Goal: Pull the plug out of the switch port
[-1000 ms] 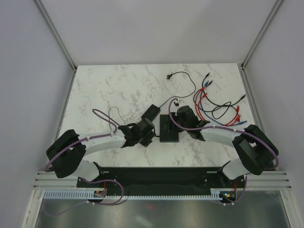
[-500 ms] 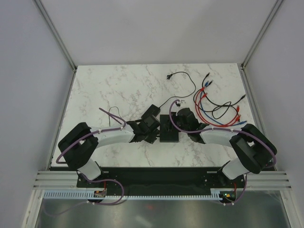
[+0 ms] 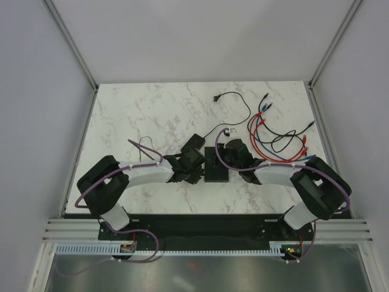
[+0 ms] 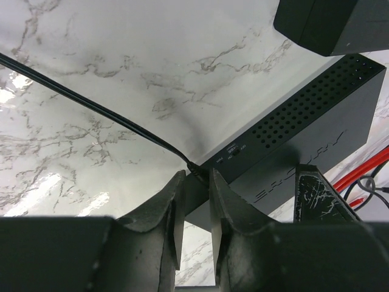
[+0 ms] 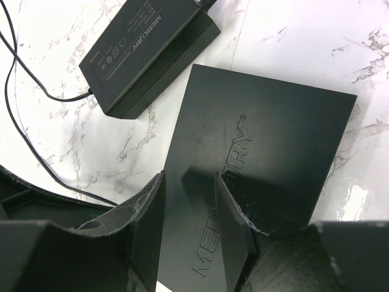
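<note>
The switch (image 3: 216,165) is a flat matte-black box in the table's middle. In the left wrist view its perforated side (image 4: 304,115) faces me, and a black plug (image 4: 196,168) on a thin black cord (image 4: 91,103) sits in its port. My left gripper (image 4: 194,182) is narrowly open with the plug between its fingertips; in the top view (image 3: 193,172) it is at the switch's left side. My right gripper (image 5: 189,179) is open, its fingers low over the switch's top (image 5: 267,134); the top view (image 3: 231,152) shows it too.
The smaller black box (image 3: 194,145) lies just behind the left gripper, and shows in the right wrist view (image 5: 149,52). Red, blue and black cables (image 3: 276,131) are tangled at the back right. A loose black cord (image 3: 228,97) lies at the back.
My left arm has swung right and brought its gripper up to the switch's left side. The right gripper has stayed over the switch.
</note>
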`<control>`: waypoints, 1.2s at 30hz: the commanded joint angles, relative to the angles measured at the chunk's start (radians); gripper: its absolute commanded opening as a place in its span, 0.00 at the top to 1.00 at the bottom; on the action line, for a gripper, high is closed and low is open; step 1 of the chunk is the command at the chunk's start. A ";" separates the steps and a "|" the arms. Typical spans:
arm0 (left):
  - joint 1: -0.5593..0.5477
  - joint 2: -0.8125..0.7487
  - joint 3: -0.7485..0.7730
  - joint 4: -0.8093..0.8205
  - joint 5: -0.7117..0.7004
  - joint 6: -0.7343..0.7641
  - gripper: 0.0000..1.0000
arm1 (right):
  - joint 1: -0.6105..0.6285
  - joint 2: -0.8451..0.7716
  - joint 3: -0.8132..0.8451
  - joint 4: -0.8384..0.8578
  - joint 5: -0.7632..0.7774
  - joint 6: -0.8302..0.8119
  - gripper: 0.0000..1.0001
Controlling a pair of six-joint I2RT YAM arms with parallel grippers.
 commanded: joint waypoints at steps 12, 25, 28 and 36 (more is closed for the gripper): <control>-0.001 0.002 -0.059 -0.029 -0.012 -0.173 0.81 | 0.041 0.084 0.021 -0.121 0.069 -0.018 0.54; 0.005 0.039 -0.052 -0.026 0.031 -0.205 0.63 | 0.059 0.103 0.028 -0.127 0.095 -0.018 0.55; 0.007 0.046 -0.067 -0.012 0.044 -0.215 0.71 | 0.059 0.106 0.027 -0.127 0.097 -0.016 0.54; 0.016 0.019 -0.099 -0.009 0.030 -0.216 0.90 | 0.059 0.109 0.027 -0.137 0.111 -0.008 0.55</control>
